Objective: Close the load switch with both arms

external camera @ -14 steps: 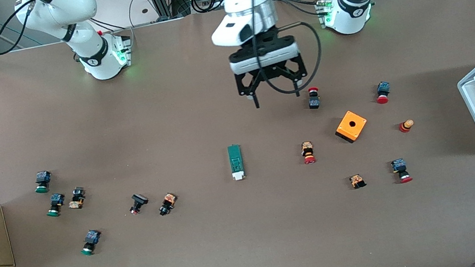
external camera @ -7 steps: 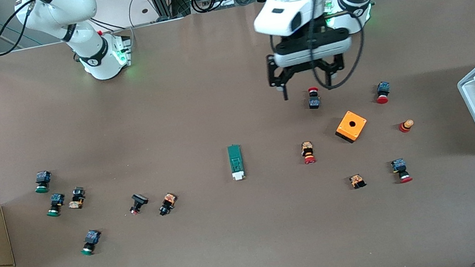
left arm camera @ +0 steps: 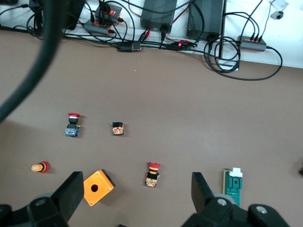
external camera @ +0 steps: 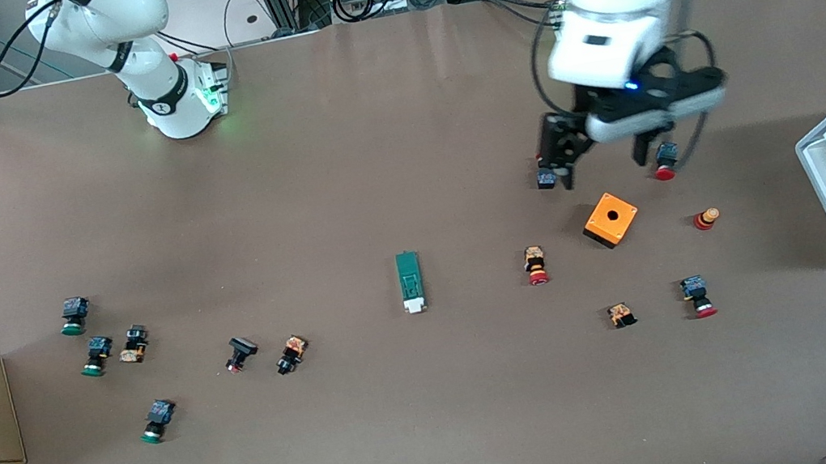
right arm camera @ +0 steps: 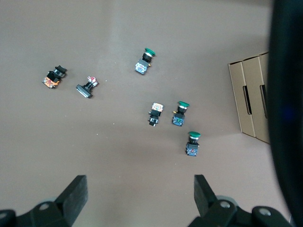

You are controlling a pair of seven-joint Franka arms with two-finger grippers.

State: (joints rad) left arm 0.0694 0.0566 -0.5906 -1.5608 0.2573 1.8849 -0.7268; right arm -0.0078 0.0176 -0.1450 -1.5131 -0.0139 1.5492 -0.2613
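Hovering at the front view's upper right, the left gripper [external camera: 605, 161] hangs with fingers apart over the orange box [external camera: 611, 219]. The load switch [external camera: 410, 282] lies mid-frame on the surface [external camera: 368, 149]. The right gripper [right arm camera: 137, 198] waits, fingers spread, over green-capped push buttons [right arm camera: 180, 114].
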